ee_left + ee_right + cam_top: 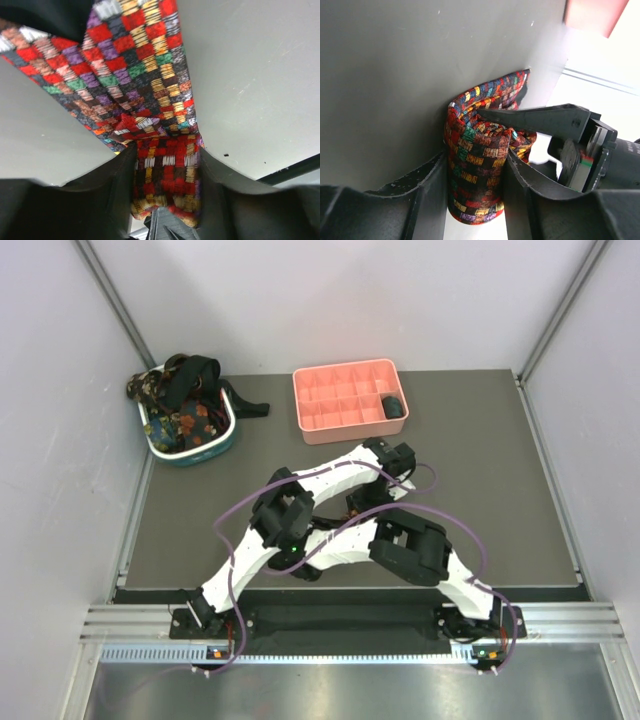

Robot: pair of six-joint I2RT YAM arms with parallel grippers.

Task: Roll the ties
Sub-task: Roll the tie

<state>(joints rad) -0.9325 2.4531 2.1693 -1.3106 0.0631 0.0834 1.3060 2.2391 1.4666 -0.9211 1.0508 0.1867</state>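
Clamped in the left claw (167, 200): the loose length of the plaid tie (140, 65), lying out over the grey worktop (260, 75). Pinched between the right claw (475, 195) fingers: its rolled end, mid-worktop. Heaped in the teal-and-white basket (195, 452) at far left: more ties (185, 390), near the pink tray (340, 423).

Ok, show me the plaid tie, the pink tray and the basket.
plaid tie (472, 165): right wrist view, on the rolled part.
tray (318, 392): top view, on a bare compartment at its left.
basket (205, 453): top view, on its teal near wall.
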